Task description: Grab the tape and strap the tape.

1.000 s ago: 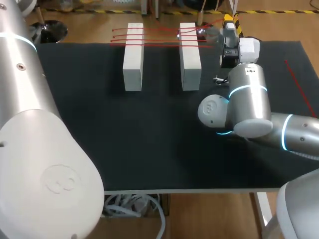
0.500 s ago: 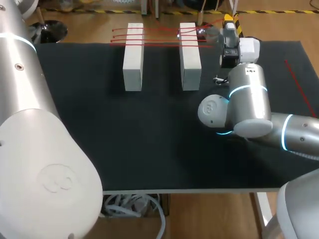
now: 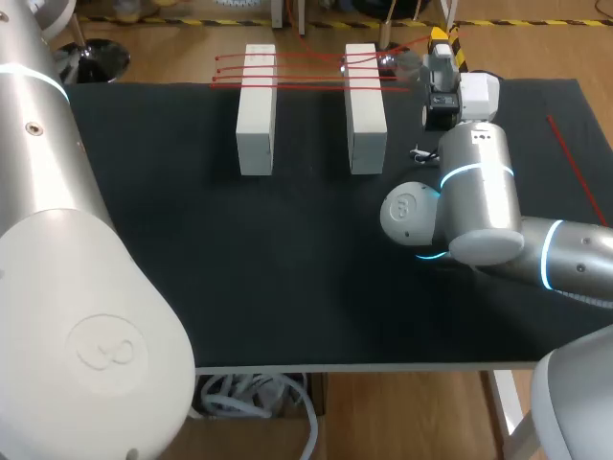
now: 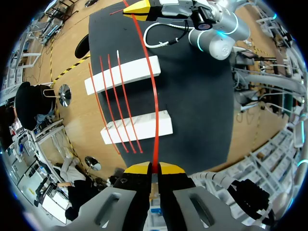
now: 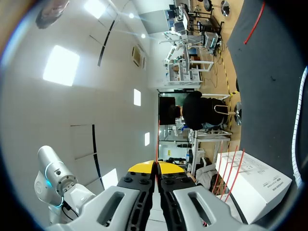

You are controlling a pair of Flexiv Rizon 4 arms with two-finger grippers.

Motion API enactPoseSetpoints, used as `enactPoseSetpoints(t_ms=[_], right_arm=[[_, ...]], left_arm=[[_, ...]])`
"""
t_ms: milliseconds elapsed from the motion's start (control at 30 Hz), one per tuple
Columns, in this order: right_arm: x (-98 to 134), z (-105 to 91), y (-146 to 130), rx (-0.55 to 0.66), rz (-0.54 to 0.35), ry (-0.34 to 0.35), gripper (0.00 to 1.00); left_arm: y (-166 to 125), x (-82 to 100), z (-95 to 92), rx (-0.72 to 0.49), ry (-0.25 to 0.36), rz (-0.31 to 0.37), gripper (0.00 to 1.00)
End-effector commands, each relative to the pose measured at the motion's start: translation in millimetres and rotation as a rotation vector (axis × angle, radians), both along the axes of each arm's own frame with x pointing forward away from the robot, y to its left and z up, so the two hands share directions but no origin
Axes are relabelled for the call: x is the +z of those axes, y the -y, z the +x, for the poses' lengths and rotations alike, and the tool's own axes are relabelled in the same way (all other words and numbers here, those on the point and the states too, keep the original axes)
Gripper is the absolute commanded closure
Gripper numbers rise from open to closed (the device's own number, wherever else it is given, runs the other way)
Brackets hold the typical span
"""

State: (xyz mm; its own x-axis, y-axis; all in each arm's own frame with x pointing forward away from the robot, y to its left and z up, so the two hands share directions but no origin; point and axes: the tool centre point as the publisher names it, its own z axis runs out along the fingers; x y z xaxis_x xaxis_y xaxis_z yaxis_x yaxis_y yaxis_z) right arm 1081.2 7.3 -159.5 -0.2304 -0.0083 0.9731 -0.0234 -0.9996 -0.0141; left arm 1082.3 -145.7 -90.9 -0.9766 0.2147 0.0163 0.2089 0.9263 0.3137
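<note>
Two white blocks (image 3: 256, 105) (image 3: 364, 103) stand side by side at the table's far edge, with several red tapes (image 3: 306, 69) stretched across their far ends. In the left wrist view, my left gripper (image 4: 152, 168) is shut on one end of a long red tape (image 4: 149, 82). That tape runs slack over both blocks (image 4: 122, 74) (image 4: 137, 127) to my right gripper (image 4: 142, 6). My right gripper (image 5: 155, 167) is shut on the thin red tape (image 5: 158, 139); in the head view it (image 3: 439, 38) is just right of the blocks. My left gripper is outside the head view.
A loose red tape (image 3: 575, 168) lies on the black mat (image 3: 287, 268) near the right edge. My right arm's elbow (image 3: 460, 206) hovers over the mat's right half. My left arm (image 3: 57, 240) fills the left side.
</note>
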Motion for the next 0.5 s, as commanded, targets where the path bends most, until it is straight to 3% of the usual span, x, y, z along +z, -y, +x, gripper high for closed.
enactPoseSetpoints(t_ms=[33,167,233,300,367,500], right_arm=[[1.7,0.2,0.2,0.0,-0.002,-0.005,1.0],[1.7,0.2,0.2,0.0,-0.002,-0.005,1.0],[3.2,-0.3,1.5,-0.003,-0.075,-0.037,1.0],[7.6,0.5,4.0,-0.009,-0.081,-0.059,1.0],[12.7,1.3,5.1,0.003,-0.168,-0.086,1.0],[26.5,3.4,7.3,0.005,-0.269,-0.073,1.0]], left_arm=[[1.0,2.1,0.7,0.0,-0.003,0.005,1.0],[1.0,2.1,0.7,0.0,-0.003,0.005,1.0],[1.0,2.1,0.7,0.0,-0.003,0.005,1.0],[1.0,2.1,0.7,0.0,-0.003,0.005,1.0],[1.0,2.1,0.7,0.0,-0.003,0.005,1.0],[1.0,2.1,0.7,0.0,-0.003,0.005,1.0]])
